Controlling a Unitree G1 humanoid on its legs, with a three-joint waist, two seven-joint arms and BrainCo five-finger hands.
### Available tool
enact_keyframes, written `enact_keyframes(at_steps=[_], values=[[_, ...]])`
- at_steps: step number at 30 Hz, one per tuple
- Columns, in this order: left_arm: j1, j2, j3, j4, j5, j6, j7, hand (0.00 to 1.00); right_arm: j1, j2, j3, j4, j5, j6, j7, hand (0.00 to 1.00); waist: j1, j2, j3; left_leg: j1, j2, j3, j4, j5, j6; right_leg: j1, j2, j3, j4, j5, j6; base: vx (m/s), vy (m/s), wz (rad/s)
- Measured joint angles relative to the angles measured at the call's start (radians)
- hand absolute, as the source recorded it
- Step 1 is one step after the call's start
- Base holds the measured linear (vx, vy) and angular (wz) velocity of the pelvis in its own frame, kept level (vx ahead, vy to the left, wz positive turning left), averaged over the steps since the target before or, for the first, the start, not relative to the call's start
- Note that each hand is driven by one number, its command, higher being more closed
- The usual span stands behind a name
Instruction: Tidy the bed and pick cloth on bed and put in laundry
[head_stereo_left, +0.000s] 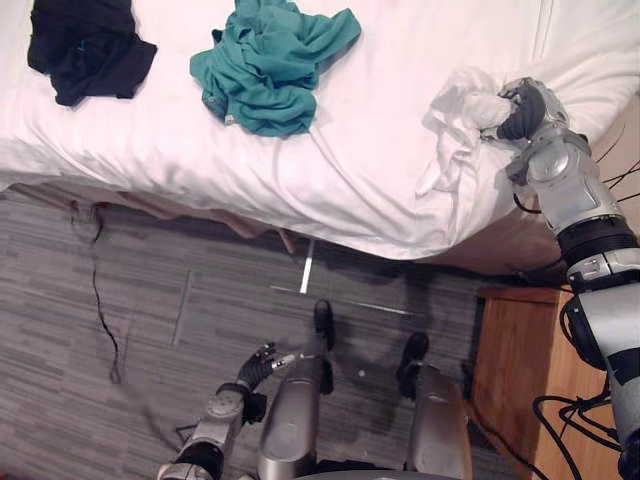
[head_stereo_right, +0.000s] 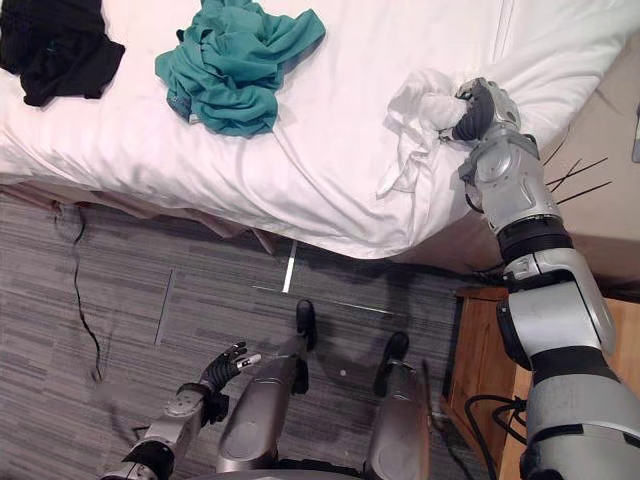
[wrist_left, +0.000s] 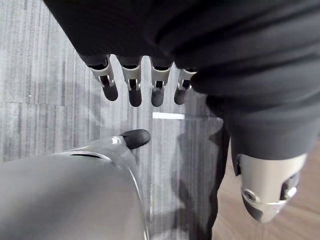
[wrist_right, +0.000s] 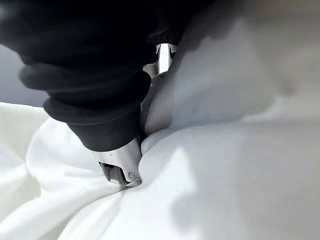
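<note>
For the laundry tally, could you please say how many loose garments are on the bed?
3: a black garment at the far left, a teal garment right of it, and a white cloth at the right hand.

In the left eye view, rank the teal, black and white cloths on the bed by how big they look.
1. teal cloth
2. black cloth; the top edge cuts off both of these
3. white cloth, bunched up

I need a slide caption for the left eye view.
Right hand at a crumpled white cloth on the bed; teal garment and black garment lie leftward; left hand open, low.
</note>
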Motion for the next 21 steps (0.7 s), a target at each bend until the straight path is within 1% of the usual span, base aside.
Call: enact_keyframes(at_steps=[1, 2, 5, 6, 7, 9, 10, 12, 13, 14, 15, 16, 17, 19, 21], values=[[0.002, 0.0, 0.0, 0.0, -0.005, -0.001, -0.001, 0.0, 0.009, 0.0, -0.009, -0.003, 0.01, -0.001, 0.0, 1.0, -0.004, 0.0, 0.0, 0.013, 0.0, 0.0, -0.012, 0.003, -0.004, 0.009, 0.001, 0.0, -0.004, 0.0, 0.0, 0.05, -0.056, -0.03], [0.005, 0.0, 0.001, -0.001, -0.007, -0.001, -0.006, 0.0, 0.048, 0.0, -0.042, -0.026, 0.04, -0.006, -0.001, 1.0, -0.014, 0.0, 0.0, 0.042, 0.002, 0.002, -0.032, 0.009, -0.005, 0.034, 0.005, -0.002, -0.017, 0.0, 0.0, 0.06, -0.064, -0.07], [0.014, 0.0, 0.004, -0.017, -0.006, 0.0, -0.024, 0.0, 0.213, 0.0, -0.159, -0.122, 0.088, -0.02, -0.009, 1.0, -0.019, -0.003, -0.001, 0.116, 0.011, 0.023, -0.068, 0.009, -0.006, 0.104, 0.014, 0.005, -0.063, 0.007, 0.009, 0.06, -0.046, -0.14], [0.017, 0.0, 0.006, -0.022, -0.006, 0.001, -0.025, 0.0, 0.241, 0.0, -0.175, -0.138, 0.097, -0.024, -0.011, 1.0, -0.021, -0.003, -0.001, 0.128, 0.012, 0.027, -0.075, 0.009, -0.006, 0.113, 0.017, 0.009, -0.072, 0.011, 0.011, 0.06, -0.016, -0.16], [0.027, -0.001, 0.012, -0.035, -0.006, 0.0, -0.028, 0.0, 0.322, 0.007, -0.235, -0.188, 0.115, -0.035, -0.016, 1.0, -0.041, -0.006, -0.002, 0.142, 0.015, 0.029, -0.081, 0.009, -0.007, 0.14, 0.03, 0.007, -0.108, 0.025, 0.019, 0.07, -0.008, -0.15], [0.044, -0.002, 0.013, -0.034, -0.005, 0.008, -0.036, 0.0, 0.421, 0.026, -0.301, -0.233, 0.116, -0.05, -0.039, 1.0, -0.06, -0.017, -0.009, 0.168, 0.018, 0.041, -0.097, 0.009, -0.007, 0.171, 0.038, 0.011, -0.145, 0.045, 0.023, 0.08, 0.002, -0.21], [0.065, -0.002, 0.017, -0.031, -0.004, 0.017, -0.039, 0.0, 0.5, 0.058, -0.357, -0.253, 0.125, -0.063, -0.056, 0.0, -0.073, -0.038, -0.023, 0.194, 0.018, 0.059, -0.107, 0.008, -0.008, 0.194, 0.044, 0.023, -0.172, 0.057, 0.031, 0.09, 0.002, -0.34], [0.088, -0.002, 0.02, -0.03, -0.002, 0.033, -0.038, 0.0, 0.611, 0.102, -0.427, -0.276, 0.13, -0.07, -0.08, 0.0, -0.075, -0.069, -0.045, 0.237, 0.017, 0.084, -0.115, -0.003, -0.023, 0.235, 0.046, 0.032, -0.199, 0.061, 0.035, 0.11, -0.003, -0.33], [0.109, -0.003, 0.02, -0.029, 0.005, 0.037, -0.037, 0.0, 0.692, 0.139, -0.471, -0.285, 0.144, -0.081, -0.098, 0.0, -0.08, -0.091, -0.083, 0.259, 0.015, 0.089, -0.116, -0.01, -0.031, 0.266, 0.047, 0.036, -0.222, 0.063, 0.039, 0.13, 0.0, -0.13], [0.128, -0.003, 0.022, -0.029, 0.006, 0.038, -0.036, 0.0, 0.735, 0.168, -0.49, -0.294, 0.158, -0.09, -0.115, 0.0, -0.084, -0.103, -0.118, 0.271, 0.015, 0.092, -0.116, -0.017, -0.041, 0.289, 0.049, 0.037, -0.244, 0.065, 0.041, 0.12, 0.001, -0.03], [0.136, -0.003, 0.023, -0.028, 0.009, 0.039, -0.036, 0.0, 0.754, 0.183, -0.499, -0.302, 0.162, -0.098, -0.12, 0.0, -0.085, -0.108, -0.134, 0.28, 0.015, 0.094, -0.116, -0.019, -0.044, 0.302, 0.05, 0.037, -0.253, 0.065, 0.041, 0.15, 0.002, 0.04], [0.152, -0.004, 0.036, -0.026, 0.018, 0.045, -0.037, 0.0, 0.787, 0.221, -0.515, -0.313, 0.174, -0.118, -0.131, 0.0, -0.084, -0.119, -0.162, 0.3, 0.015, 0.106, -0.117, -0.021, -0.046, 0.333, 0.052, 0.031, -0.274, 0.065, 0.042, 0.1, 0.004, 0.04], [0.162, -0.004, 0.049, -0.024, 0.021, 0.045, -0.038, 0.0, 0.805, 0.242, -0.518, -0.315, 0.184, -0.126, -0.133, 0.0, -0.084, -0.124, -0.173, 0.317, 0.016, 0.114, -0.117, -0.024, -0.047, 0.35, 0.054, 0.028, -0.285, 0.065, 0.042, 0.1, 0.0, 0.02], [0.179, -0.003, 0.057, -0.009, 0.038, 0.046, -0.038, 0.0, 0.827, 0.272, -0.527, -0.311, 0.195, -0.126, -0.134, 0.0, -0.082, -0.122, -0.194, 0.341, 0.02, 0.135, -0.118, -0.041, -0.037, 0.382, 0.063, 0.027, -0.303, 0.064, 0.043, 0.05, 0.005, -0.02], [0.188, -0.004, 0.07, 0.002, 0.051, 0.058, -0.039, 0.0, 0.848, 0.299, -0.569, -0.29, 0.216, -0.119, -0.138, 0.0, -0.079, -0.119, -0.213, 0.361, 0.02, 0.146, -0.119, -0.047, -0.04, 0.408, 0.065, 0.028, -0.319, 0.064, 0.043, 0.06, 0.008, -0.05]])
